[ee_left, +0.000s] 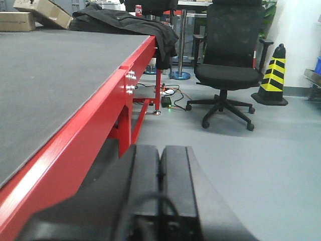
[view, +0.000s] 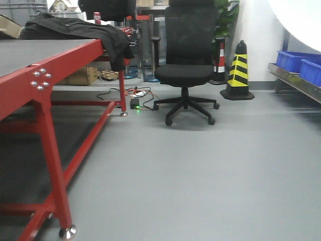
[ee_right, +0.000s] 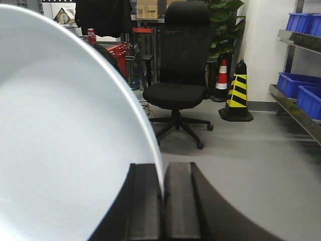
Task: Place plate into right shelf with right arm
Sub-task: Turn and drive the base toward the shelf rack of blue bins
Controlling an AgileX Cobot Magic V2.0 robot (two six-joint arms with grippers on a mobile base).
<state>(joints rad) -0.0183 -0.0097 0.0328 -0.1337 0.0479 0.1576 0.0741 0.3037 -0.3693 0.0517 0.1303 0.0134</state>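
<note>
Though the plate [ee_right: 60, 140] is already in hand, filling the 9 o'clock side of the right wrist view with its rim pinched between the narrowed fingers of the right gripper [ee_right: 163, 173], it has not reached the right shelf [ee_right: 296, 113]. The shelf stands well apart at 3 o'clock, with blue bins [ee_right: 310, 100] on its beams. Pickup looks done; carrying the plate over and setting it on a shelf level remain.

The left gripper [ee_left: 160, 150] hangs beside the red-framed table [ee_left: 100, 115], fingers pressed together on nothing. In the front view a black jacket [view: 80, 27] lies on the table at 11 o'clock, an office chair [view: 185, 65] stands at 12, and a striped traffic cone [view: 239, 70] at 2. Bare floor lies toward the shelf. The bins may crowd the landing spot, and a steel beam could catch the rim.
</note>
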